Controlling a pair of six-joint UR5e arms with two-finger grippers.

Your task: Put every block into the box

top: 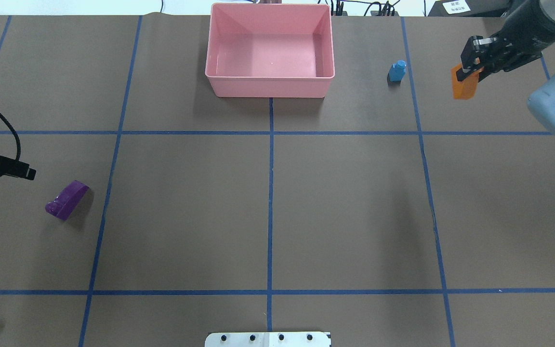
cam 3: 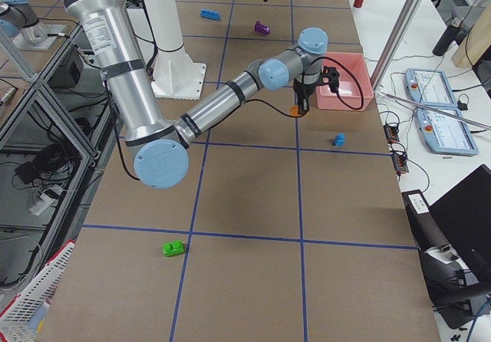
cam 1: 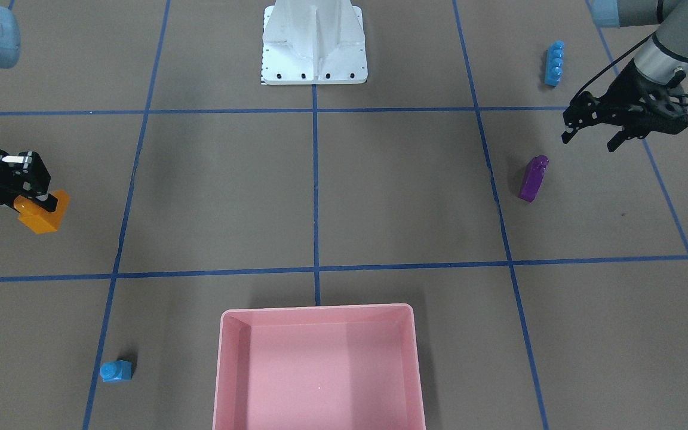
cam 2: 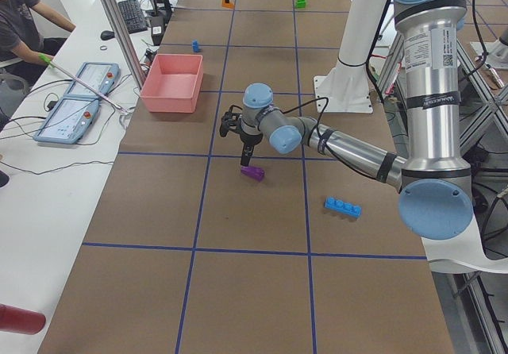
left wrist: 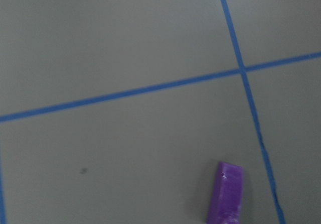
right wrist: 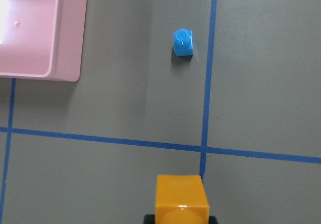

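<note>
Overhead exterior showed box point(top: 270, 88) empty, 0 of 5 in; orange block point(top: 465, 89) was clamped in right gripper point(top: 470, 73), well apart from box. Idle left gripper point(cam 1: 589, 142) hung spread near purple block point(cam 1: 533, 178), not touching. Loose on table point(top: 354, 217) were small blue point(top: 397, 71), long blue point(cam 1: 553, 63), green point(cam 3: 174, 247).

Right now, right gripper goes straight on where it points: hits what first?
Likely bare table: the right gripper points down, so the orange block in its fingers would land first. The small blue block and box lie aside.

Left gripper point(cam 1: 589, 141) hangs open, pointing down; right gripper point(top: 470, 72) clamps the orange block point(top: 465, 87).
</note>
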